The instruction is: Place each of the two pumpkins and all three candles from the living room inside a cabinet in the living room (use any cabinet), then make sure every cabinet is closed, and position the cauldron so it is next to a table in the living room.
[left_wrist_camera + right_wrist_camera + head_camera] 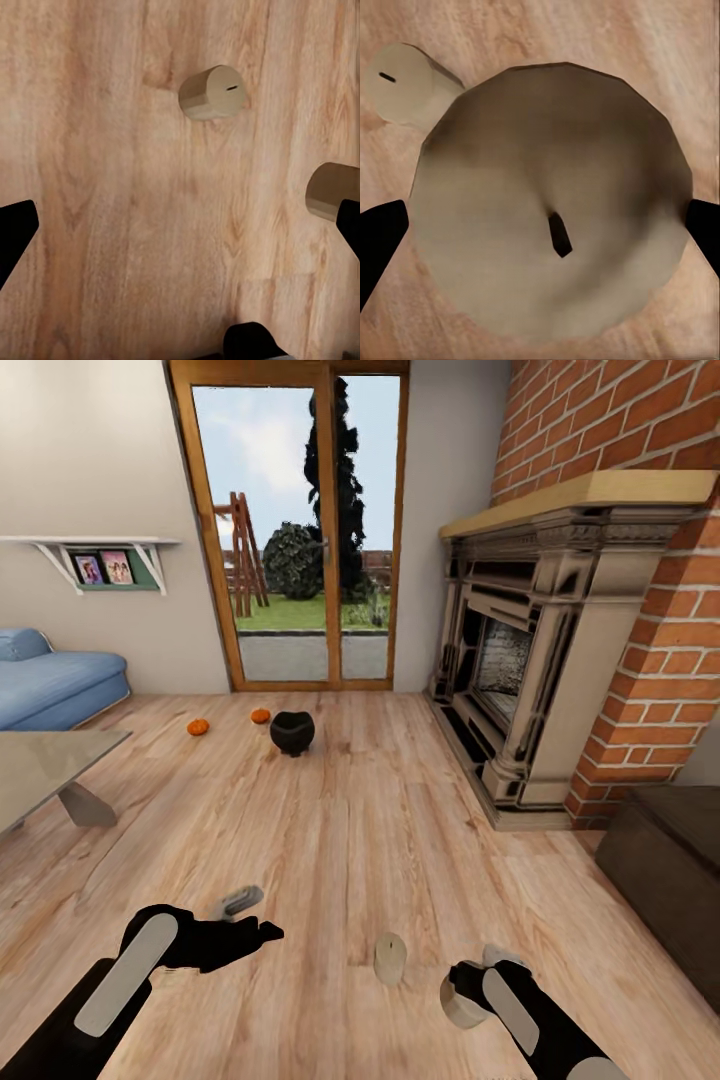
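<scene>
Where the wood floor (330,810) meets the bottom edge of the head view, right end effector (470,992) closed on a cream candle (461,1005); in the right wrist view the same candle (551,202) seen top-on, wick slit near centre, one black finger at either side against it. Just beside it, a second candle (390,958) standing upright on the floor, also seen at the corner of the right wrist view (401,82). To the left, left end effector (255,932) hovering above bare floor, fingers spread wide, gripping nothing. Left wrist view: two candles, one on the boards ahead, the held one partly behind a finger. Further off at left, corner of the glossy grey counter (45,765); at right, dark-brown cabinet (665,860) beside the fireplace (540,660). Mid-room: black cauldron (292,732) on the floor, well apart from the counter, with two orange pumpkins, one (260,715) just beside it, the other (197,727) near. Beyond: blue sofa (50,680), glass door (300,530).
</scene>
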